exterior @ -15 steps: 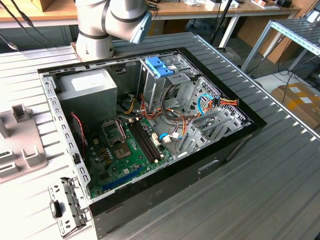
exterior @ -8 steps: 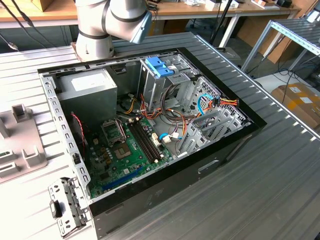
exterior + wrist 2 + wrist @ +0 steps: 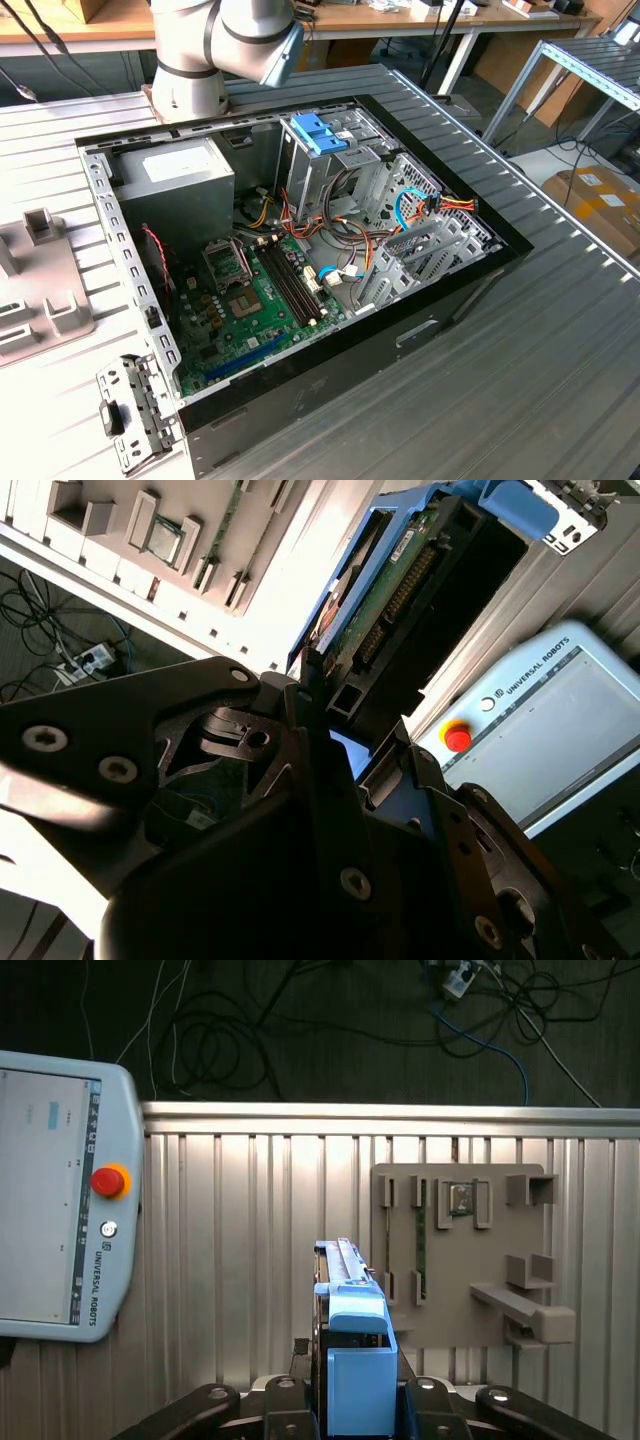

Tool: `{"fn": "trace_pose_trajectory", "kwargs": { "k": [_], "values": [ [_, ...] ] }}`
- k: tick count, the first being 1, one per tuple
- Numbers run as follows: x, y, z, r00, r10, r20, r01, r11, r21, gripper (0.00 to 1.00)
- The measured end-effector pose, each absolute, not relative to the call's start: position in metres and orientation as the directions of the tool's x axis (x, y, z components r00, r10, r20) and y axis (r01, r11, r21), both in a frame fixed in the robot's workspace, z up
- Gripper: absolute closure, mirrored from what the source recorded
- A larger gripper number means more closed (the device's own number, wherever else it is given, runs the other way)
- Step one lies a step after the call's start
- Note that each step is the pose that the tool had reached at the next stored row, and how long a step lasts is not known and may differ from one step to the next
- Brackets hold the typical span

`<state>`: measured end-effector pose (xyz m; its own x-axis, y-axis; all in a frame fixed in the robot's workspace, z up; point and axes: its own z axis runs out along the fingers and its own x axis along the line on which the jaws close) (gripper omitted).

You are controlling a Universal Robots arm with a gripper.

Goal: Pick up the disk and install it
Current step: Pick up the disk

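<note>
The disk (image 3: 352,1360), a flat drive in light-blue rails with a blue end tab, stands on edge between my fingers above the ribbed table. In the second wrist view the disk (image 3: 400,590) shows its circuit-board side and a row of connector pins. My gripper (image 3: 355,1405) is shut on the disk, with a black finger (image 3: 282,1400) pressing on each side. In the second wrist view the gripper (image 3: 345,735) holds the disk's lower end. In the exterior view, the arm's base (image 3: 215,50) stands behind the open computer case (image 3: 300,260).
A teach pendant (image 3: 50,1200) lies on the table beside a grey fixture plate (image 3: 460,1260). Inside the case are a green motherboard (image 3: 250,300), a power supply (image 3: 175,180) and a metal drive cage with a blue latch piece (image 3: 318,130). A loose metal bracket (image 3: 130,410) lies near the case's corner.
</note>
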<state>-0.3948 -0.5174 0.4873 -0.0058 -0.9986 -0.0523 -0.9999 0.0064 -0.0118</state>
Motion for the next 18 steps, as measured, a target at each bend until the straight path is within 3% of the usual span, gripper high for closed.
{"fn": "trace_pose_trajectory", "kwargs": {
  "k": [18],
  "values": [
    [-0.380, -0.519, 0.487, -0.006, -0.999, -0.052, -1.000, 0.006, -0.012, 0.63]
  ]
}}
